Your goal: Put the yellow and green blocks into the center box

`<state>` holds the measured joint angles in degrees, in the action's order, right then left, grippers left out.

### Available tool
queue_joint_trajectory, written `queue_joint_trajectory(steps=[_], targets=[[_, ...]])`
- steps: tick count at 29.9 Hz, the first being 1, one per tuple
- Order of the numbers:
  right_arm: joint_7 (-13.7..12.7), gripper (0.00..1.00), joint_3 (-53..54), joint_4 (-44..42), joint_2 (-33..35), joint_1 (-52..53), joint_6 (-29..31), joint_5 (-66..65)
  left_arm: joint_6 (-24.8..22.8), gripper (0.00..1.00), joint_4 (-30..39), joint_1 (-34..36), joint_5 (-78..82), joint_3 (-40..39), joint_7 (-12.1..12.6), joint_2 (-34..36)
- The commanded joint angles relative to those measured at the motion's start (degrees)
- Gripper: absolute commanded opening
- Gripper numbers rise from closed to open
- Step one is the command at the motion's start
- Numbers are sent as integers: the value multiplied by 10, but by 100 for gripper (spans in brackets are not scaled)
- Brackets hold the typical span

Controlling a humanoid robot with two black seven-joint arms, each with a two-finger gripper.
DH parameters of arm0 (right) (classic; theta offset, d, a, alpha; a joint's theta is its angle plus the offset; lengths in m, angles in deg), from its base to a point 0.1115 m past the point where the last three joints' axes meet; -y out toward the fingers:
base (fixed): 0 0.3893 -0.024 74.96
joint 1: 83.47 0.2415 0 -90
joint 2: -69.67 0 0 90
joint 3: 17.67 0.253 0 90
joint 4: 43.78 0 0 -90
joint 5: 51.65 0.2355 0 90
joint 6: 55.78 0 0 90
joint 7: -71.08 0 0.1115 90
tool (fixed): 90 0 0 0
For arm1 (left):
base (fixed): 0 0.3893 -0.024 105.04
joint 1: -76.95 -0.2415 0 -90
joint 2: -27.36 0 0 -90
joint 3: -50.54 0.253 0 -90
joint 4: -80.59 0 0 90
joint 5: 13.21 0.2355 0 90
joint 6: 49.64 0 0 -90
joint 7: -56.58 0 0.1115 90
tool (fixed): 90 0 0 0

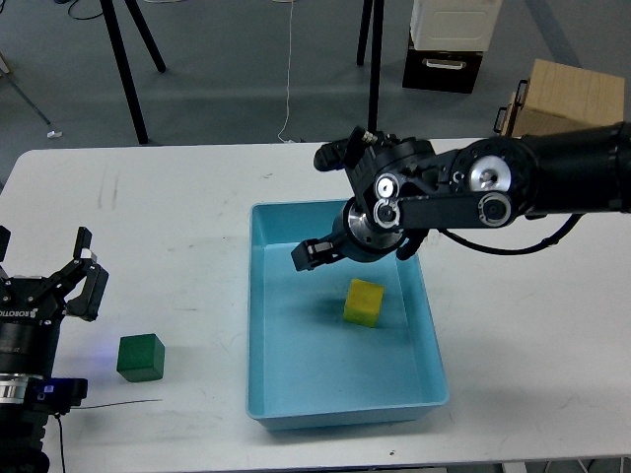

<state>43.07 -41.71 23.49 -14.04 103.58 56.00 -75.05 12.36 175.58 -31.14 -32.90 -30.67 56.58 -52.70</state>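
A yellow block (363,302) lies free on the floor of the light blue box (264,325) in the middle of the white table. My right gripper (314,253) hangs over the box's rear part, up and left of the yellow block, empty; its fingers are too dark to tell apart. A green block (140,357) sits on the table left of the box. My left gripper (83,278) is open and empty, above and left of the green block.
Black tripod legs (126,69) and a black and white case (449,39) stand on the floor behind the table. A wooden crate (567,97) is at the back right. A thin cable (118,405) lies near the table's front left edge.
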Motion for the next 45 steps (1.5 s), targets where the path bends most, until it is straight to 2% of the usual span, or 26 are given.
queue_joint_trajectory(steps=[1,7,15,19,21,23,30,36,40,45], targets=[[0,97,91,-19,87,2,11,41,0,100,0,1,0,0,0,1],[0,97,230,-37,211,-50,6,161,0,100,0,1,0,0,0,2],[1,98,499,-101,281,-200,13,307,0,100,0,1,0,0,0,1],[108,99,614,-113,310,-307,47,376,0,100,0,4,0,0,0,3],[133,99,666,-115,320,-359,62,400,0,100,0,10,0,0,0,3],[139,99,718,-114,327,-419,62,425,0,100,0,16,0,0,0,3],[142,99,900,-103,327,-612,62,514,0,100,0,24,0,0,0,0],[146,99,1041,-28,310,-803,62,541,0,100,0,21,-1,-1,0,4],[146,99,1131,24,232,-946,62,540,0,100,4,20,-2,-3,-7,3],[146,99,1168,88,149,-1052,62,537,0,100,5,23,-4,-11,-12,1]])
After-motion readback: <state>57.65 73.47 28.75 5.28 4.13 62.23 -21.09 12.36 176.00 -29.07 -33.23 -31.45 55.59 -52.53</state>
